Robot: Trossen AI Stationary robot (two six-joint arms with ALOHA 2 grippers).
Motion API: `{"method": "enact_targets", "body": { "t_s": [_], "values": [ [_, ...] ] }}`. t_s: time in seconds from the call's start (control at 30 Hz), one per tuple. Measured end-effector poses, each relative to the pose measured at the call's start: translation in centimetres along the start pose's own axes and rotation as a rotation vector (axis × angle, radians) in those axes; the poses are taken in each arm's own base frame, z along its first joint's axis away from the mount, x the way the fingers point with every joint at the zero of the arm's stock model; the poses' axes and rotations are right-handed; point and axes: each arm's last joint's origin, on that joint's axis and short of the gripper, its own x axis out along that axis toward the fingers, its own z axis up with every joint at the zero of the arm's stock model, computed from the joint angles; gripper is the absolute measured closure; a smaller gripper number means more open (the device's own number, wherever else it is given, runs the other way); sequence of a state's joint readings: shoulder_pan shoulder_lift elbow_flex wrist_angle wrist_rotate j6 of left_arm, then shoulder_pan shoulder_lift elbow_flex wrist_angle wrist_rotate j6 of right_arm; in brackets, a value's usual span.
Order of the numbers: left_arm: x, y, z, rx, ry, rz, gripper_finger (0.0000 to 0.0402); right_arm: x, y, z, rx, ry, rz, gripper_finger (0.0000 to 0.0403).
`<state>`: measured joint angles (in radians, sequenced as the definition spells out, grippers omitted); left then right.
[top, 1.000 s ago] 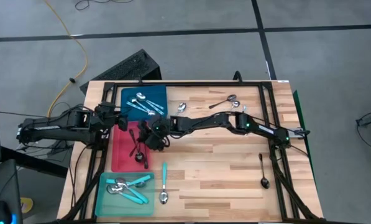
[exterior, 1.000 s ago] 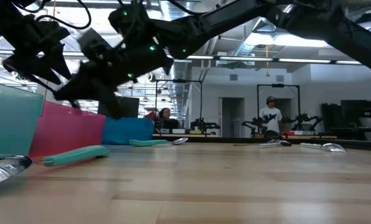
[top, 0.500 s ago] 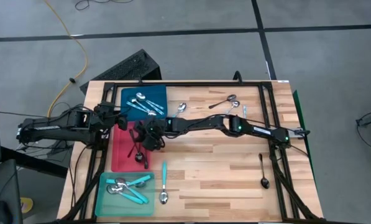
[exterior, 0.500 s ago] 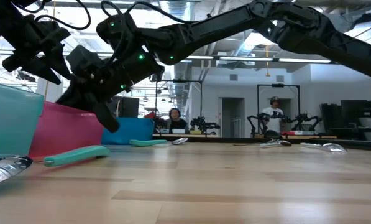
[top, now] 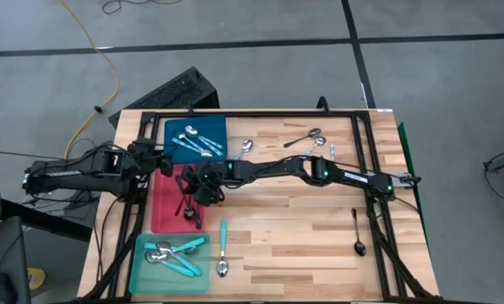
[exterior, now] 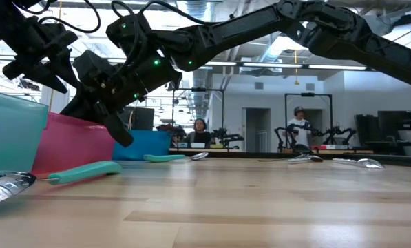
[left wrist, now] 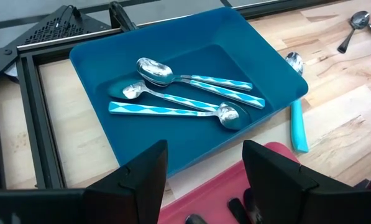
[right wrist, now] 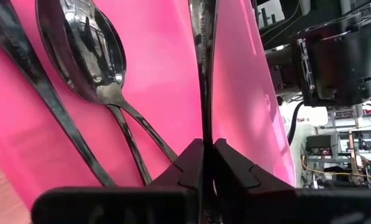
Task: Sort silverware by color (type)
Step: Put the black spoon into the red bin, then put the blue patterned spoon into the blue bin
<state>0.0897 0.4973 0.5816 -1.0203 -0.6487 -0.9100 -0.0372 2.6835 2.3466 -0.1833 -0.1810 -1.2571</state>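
My right gripper [top: 199, 190] reaches across the table and stands low over the red tray [top: 164, 218], shut on a black spoon [right wrist: 205, 68]. Three more black spoons [right wrist: 89, 56] lie on the tray's floor beside it. The blue tray [left wrist: 98, 81] holds four spoons with turquoise handles [left wrist: 191, 93]. The teal tray [top: 143, 272] holds a mixed few. My left gripper [left wrist: 204, 180] hangs open and empty near the blue tray's near edge. On the bare wood lie a turquoise-handled spoon [top: 223, 247], a black spoon [top: 357, 232] and silver spoons [top: 306, 138]. My right gripper pinches the black spoon's thin handle [right wrist: 206, 134] between its two fingers [right wrist: 188, 163]. The fingers come slanting down from the table's right side and lie along the handle. The spoon runs on ahead of them over the red tray; whether its far end rests there I cannot tell.
The three trays stand in a row along the table's left side, blue farthest, red in the middle, teal nearest. Another turquoise-handled spoon [left wrist: 297, 118] lies just outside the blue tray. The wood between the trays and the right edge [top: 302, 245] is mostly bare. People stand in the room behind.
My right gripper has gone down and toward the table's left edge, onto the red tray, rolling a little as it went. For the last half second it has kept still there.
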Motion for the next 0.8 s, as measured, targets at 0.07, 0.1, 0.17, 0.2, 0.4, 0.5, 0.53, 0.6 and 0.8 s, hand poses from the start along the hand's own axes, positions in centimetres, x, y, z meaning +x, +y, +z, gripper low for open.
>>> {"method": "enact_targets", "body": {
  "t_s": [0.07, 0.1, 0.17, 0.2, 0.4, 0.5, 0.53, 0.6, 0.8],
  "values": [
    [0.0, 0.0, 0.0, 0.0, 0.0, 0.0, 0.0207, 0.0, 0.0, 0.0, 0.0, 0.0, 0.0, 0.0337],
    [0.0, 0.0, 0.0, 0.0, 0.0, 0.0, 0.0207, 0.0, 0.0, 0.0, 0.004, 0.0, 0.0, 0.0333],
    [0.0, 0.0, 0.0, 0.0, 0.0, 0.0, 0.0207, 0.0, 0.0, 0.0, 0.022, -0.002, -0.004, 0.0327],
    [0.0, 0.0, 0.0, 0.0, 0.0, 0.0, 0.0207, 0.0, -0.1, 0.0, 0.03, -0.002, -0.006, 0.0323],
    [0.0, 0.0, 0.0, 0.0, 0.001, 0.0, 0.0207, 0.0, -0.1, 0.0, 0.045, -0.003, -0.007, 0.0301],
    [0.0, 0.0, 0.0, 0.0, 0.001, 0.0, 0.0207, 0.0, -0.1, 0.0, 0.057, -0.003, -0.008, 0.029],
    [0.0, 0.0, 0.0, 0.0, 0.001, 0.0, 0.0207, 0.0, -0.1, 0.0, 0.058, -0.003, -0.008, 0.0287],
    [0.0, 0.0, 0.0, 0.0, 0.001, 0.0, 0.0207, -0.1, -0.2, 0.0, 0.075, -0.004, -0.01, 0.0283],
    [0.0, 0.0, 0.0, -0.001, -0.002, 0.002, 0.0207, -0.3, -1.0, 0.2, 0.153, -0.025, -0.064, 0.028]
  ]
}}
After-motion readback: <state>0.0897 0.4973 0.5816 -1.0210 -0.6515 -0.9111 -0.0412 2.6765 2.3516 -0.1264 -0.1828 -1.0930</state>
